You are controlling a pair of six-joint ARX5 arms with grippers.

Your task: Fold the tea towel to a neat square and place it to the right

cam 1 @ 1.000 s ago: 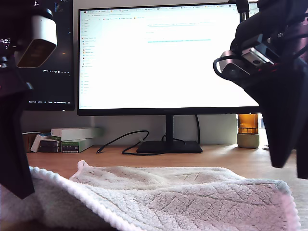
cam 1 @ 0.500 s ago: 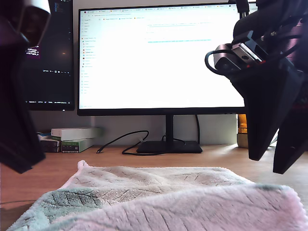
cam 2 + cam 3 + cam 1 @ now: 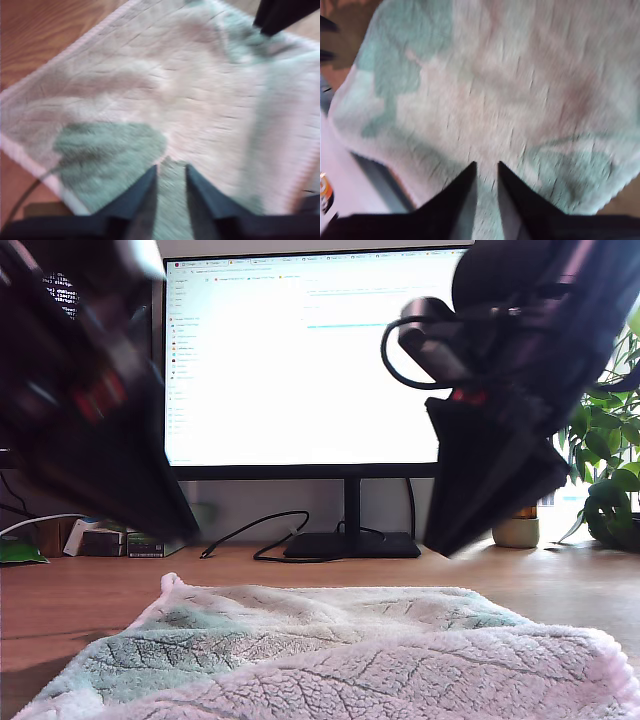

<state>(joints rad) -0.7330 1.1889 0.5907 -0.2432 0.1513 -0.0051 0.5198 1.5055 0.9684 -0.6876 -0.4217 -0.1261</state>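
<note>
Terry softness is my concern: the fluffy off-white and pale green tea towel (image 3: 330, 655), lying on the wooden desk (image 3: 80, 595), should sag limply, so I'd pinch its ribbed edge with my first gripper (image 3: 171, 176) and second gripper (image 3: 487, 172), both narrowly parted and empty.

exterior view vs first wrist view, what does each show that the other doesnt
Only the exterior view shows the monitor, its stand, a black cable, boxes and a plant. Only the first wrist view shows my first gripper from above, its fingers slightly parted over the cloth. Both show the tea towel on the wooden desk.
</note>
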